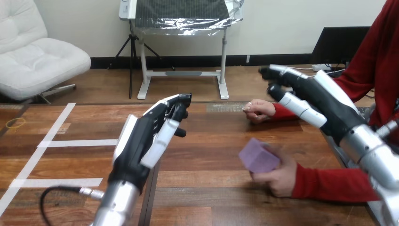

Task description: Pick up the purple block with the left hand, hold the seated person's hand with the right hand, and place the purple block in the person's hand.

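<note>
The purple block (258,156) rests in the person's hand (278,177), the nearer of two, low at the table's right. My left hand (149,136) hovers raised over the table's middle, left of the block, its fingers nearly straight and holding nothing. My right hand (314,100) is lifted at the right, above and behind the block, fingers extended leftward and empty. The person's other hand (258,110) lies as a loose fist on the table farther back, just under my right hand's fingertips and apart from them.
White tape strips (77,142) mark the wooden table (207,141) on the left. A yellow rubber band (15,123) lies at the far left edge. The person's red sleeve (329,183) stretches along the table's right front.
</note>
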`<state>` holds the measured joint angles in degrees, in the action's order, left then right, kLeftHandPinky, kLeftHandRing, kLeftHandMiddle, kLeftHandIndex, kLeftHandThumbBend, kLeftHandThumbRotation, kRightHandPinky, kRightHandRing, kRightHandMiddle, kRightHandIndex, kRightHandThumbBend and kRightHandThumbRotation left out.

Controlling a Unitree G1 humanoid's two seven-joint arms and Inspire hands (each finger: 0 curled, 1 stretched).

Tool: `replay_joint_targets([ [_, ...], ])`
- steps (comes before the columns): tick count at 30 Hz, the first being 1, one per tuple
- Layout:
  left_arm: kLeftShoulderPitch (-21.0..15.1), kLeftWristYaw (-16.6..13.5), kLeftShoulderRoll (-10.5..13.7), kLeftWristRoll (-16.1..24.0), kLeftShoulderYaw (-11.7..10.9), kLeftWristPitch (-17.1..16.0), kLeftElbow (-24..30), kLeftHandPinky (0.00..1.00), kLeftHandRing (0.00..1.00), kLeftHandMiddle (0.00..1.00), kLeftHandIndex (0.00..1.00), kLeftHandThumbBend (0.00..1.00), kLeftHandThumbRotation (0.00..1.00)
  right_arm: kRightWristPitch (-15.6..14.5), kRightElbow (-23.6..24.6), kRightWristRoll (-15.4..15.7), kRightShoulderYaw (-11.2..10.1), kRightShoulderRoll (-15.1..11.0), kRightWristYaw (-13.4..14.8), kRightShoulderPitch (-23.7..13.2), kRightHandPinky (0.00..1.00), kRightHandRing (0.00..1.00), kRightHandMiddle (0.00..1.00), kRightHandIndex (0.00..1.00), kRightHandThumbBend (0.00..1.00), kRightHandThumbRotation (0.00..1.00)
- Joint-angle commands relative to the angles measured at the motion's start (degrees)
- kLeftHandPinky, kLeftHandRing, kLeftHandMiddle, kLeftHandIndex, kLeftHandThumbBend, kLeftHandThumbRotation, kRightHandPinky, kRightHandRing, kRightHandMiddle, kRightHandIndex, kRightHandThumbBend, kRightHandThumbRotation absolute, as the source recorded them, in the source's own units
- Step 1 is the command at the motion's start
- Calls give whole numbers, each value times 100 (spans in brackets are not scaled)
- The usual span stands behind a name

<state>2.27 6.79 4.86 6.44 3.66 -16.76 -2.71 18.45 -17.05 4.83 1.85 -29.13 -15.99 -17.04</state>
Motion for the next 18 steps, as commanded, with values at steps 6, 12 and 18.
replay_joint_targets([
  [6, 682, 204, 154, -221, 44, -605, 1127, 61, 74, 78, 75, 57, 92, 613, 1290, -542, -240, 787, 439, 756, 82, 87, 88, 87, 77, 100],
  [12, 1116, 260, 147, -378, 14, -782, 1467, 59, 72, 76, 74, 67, 92, 1011, 1643, -797, -149, 1122, 431, 1250, 78, 86, 87, 87, 82, 100],
  [18, 1430, 416, 134, -807, 12, -1054, 1607, 61, 72, 76, 75, 69, 88, 1317, 1933, -1008, -19, 1544, 456, 1759, 81, 86, 87, 86, 79, 100],
])
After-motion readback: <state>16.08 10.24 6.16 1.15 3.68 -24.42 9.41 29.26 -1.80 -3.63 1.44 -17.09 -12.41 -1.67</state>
